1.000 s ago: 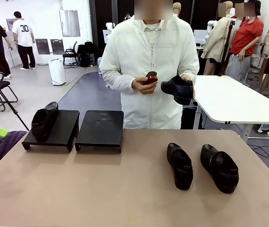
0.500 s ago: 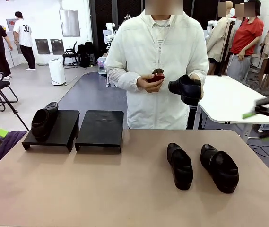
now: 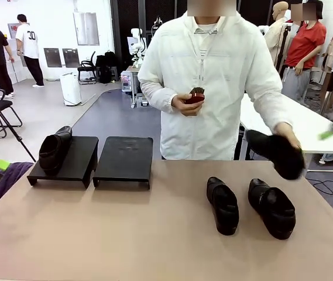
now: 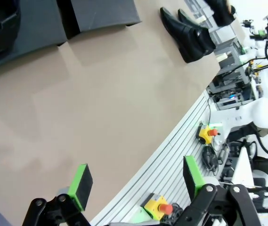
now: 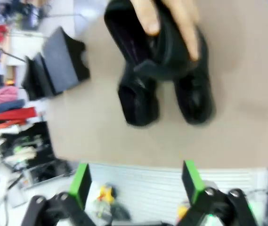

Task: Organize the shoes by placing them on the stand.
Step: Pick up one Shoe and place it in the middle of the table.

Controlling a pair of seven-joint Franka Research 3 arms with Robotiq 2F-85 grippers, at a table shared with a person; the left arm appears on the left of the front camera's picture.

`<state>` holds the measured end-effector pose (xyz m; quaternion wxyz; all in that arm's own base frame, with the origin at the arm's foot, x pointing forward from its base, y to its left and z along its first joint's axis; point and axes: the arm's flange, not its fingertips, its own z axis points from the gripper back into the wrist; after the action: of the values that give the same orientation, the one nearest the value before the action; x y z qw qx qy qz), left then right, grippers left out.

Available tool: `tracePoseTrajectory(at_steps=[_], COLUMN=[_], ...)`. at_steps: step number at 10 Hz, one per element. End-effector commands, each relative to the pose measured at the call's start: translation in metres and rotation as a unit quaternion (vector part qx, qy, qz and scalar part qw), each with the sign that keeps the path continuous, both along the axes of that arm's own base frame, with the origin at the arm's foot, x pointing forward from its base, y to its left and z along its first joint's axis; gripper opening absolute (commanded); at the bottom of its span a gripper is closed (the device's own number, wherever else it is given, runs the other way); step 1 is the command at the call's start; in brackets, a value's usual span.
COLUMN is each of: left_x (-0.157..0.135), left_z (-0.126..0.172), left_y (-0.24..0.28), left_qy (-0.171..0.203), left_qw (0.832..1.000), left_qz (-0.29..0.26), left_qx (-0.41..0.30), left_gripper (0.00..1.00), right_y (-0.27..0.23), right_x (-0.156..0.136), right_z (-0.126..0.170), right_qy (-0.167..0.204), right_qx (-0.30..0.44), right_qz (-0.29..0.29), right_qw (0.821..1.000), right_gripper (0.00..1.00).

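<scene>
Left gripper (image 4: 137, 182) is open, green pads spread wide, nothing between them. It hangs above the bare table (image 3: 125, 234) near the robot-side edge. Right gripper (image 5: 136, 181) is also open and empty. Its view is motion-blurred, and in the front view it is only a smear at the right edge.

The stand is two black trays side by side at the table's far left: left tray (image 3: 67, 164) and right tray (image 3: 124, 158). One shoe on the stand (image 3: 54, 149) sits on the left half of the left tray, toe away from the robot. The right tray carries nothing.

Two shoes lie on the table right of centre, close together but apart, toes away from the robot: inner shoe (image 3: 223, 205) and outer shoe (image 3: 273, 208).

The person at the far side holds the fourth shoe (image 3: 278, 155) in one hand (image 3: 286, 130), low over the table just beyond the outer shoe and not touching it. The other hand (image 3: 182, 104) holds a small dark-red object (image 3: 195, 95) at chest height; what it is cannot be told.
</scene>
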<state>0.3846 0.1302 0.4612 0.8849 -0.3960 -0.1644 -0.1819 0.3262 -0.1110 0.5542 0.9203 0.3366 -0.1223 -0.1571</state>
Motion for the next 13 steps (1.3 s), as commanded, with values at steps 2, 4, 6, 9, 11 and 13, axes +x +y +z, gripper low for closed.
tracePoseTrajectory(at_steps=[2,4,6,9,11,13], left_x=[-0.003,-0.003,-0.003,-0.003,-0.003,-0.003], left_z=[0.001,0.001,0.001,0.001,0.001,0.001], left_y=[0.0,0.0,0.0,0.0,0.0,0.0], left_qy=[0.002,0.002,0.002,0.002,0.002,0.002], left_qw=[1.0,1.0,1.0,1.0,1.0,1.0], left_qz=[-0.002,-0.002,-0.002,-0.002,-0.002,-0.002], left_qx=[0.001,0.001,0.001,0.001,0.001,0.001], left_gripper=[1.0,1.0,1.0,1.0,1.0,1.0], right_y=[-0.13,-0.177,-0.174,-0.174,-0.178,-0.122], right_x=[-0.068,-0.094,-0.118,-0.118,-0.114,-0.074], right_z=[0.051,0.045,0.048,0.048,0.051,0.053], right_qy=[0.068,0.083,0.068,0.068,0.078,0.068], right_qx=[0.028,0.039,0.043,0.043,0.039,0.001], right_qz=[-0.062,-0.098,-0.1,-0.1,-0.104,-0.062], right_qw=[0.995,0.991,0.992,0.992,0.991,0.996], right_gripper=[1.0,1.0,1.0,1.0,1.0,1.0])
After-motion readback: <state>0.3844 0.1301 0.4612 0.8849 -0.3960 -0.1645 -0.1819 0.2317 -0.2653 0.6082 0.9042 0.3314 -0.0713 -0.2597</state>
